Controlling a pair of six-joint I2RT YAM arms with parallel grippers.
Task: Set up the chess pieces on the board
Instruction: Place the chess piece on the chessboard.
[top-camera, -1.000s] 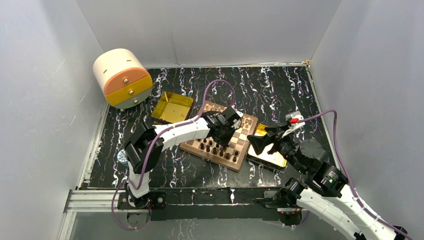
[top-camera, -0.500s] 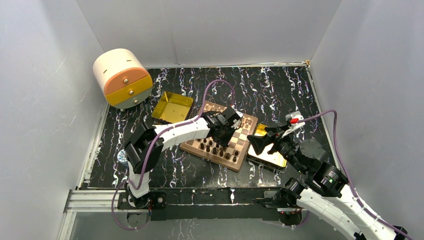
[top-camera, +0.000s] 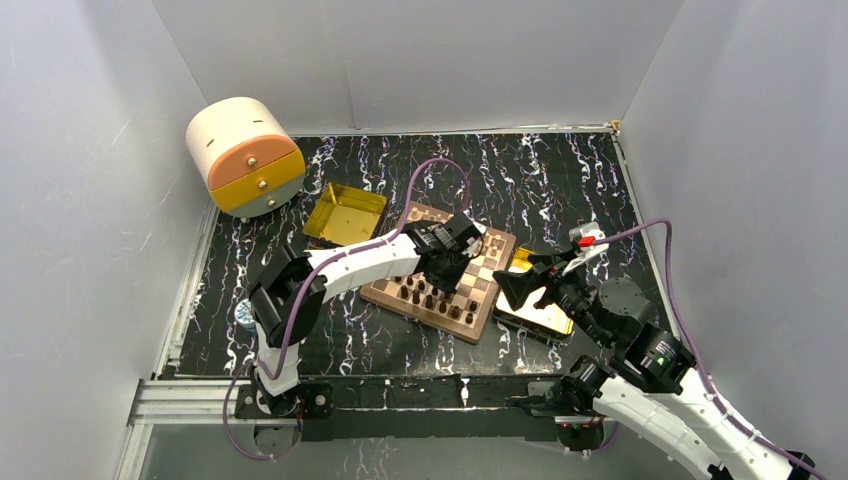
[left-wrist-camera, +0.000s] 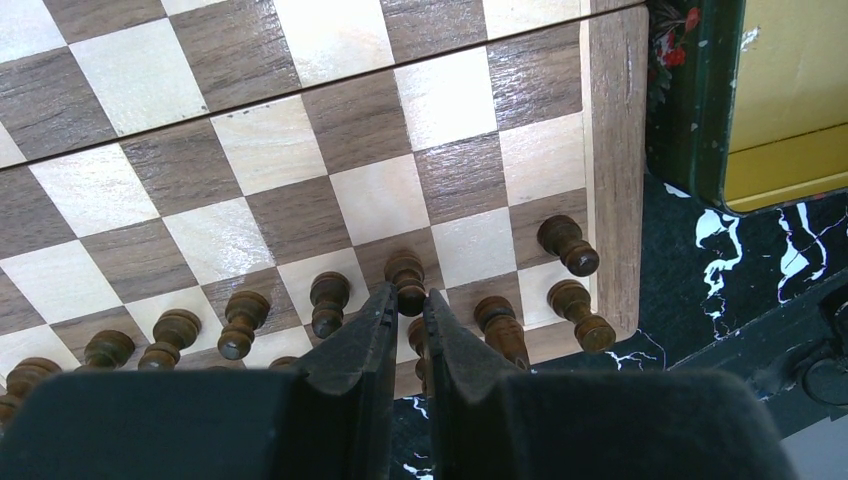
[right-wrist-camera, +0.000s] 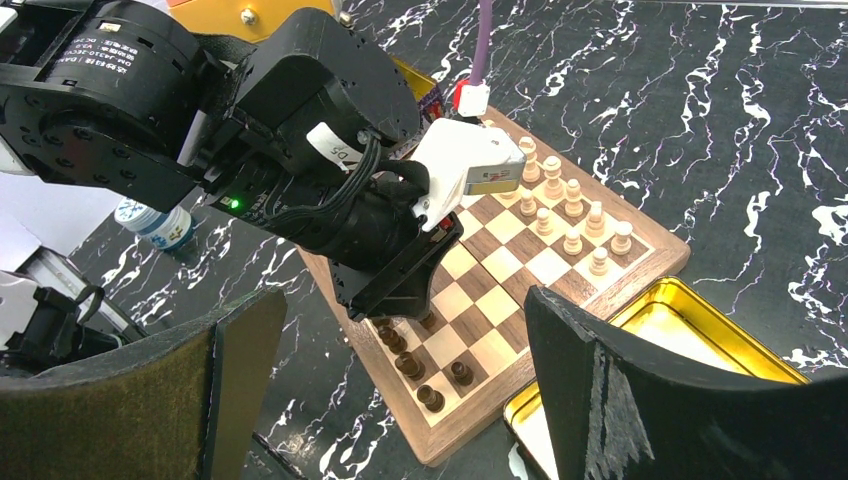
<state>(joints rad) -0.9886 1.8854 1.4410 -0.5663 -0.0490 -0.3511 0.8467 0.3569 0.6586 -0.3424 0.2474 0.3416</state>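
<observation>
Two views differ: only the left wrist cam shows my left jaws pinching a dark piece (left-wrist-camera: 405, 272); right jaws gape wide.

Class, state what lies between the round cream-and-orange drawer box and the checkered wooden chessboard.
A shiny gold rectangular tray lies between the drawer box and the chessboard, shown in the top external view.

Robotics lab test cell: plain white partition walls (top-camera: 420, 60), black marbled tabletop (top-camera: 560, 170), alu rail (top-camera: 190, 400) w/ arm bases (top-camera: 290, 400).
</observation>
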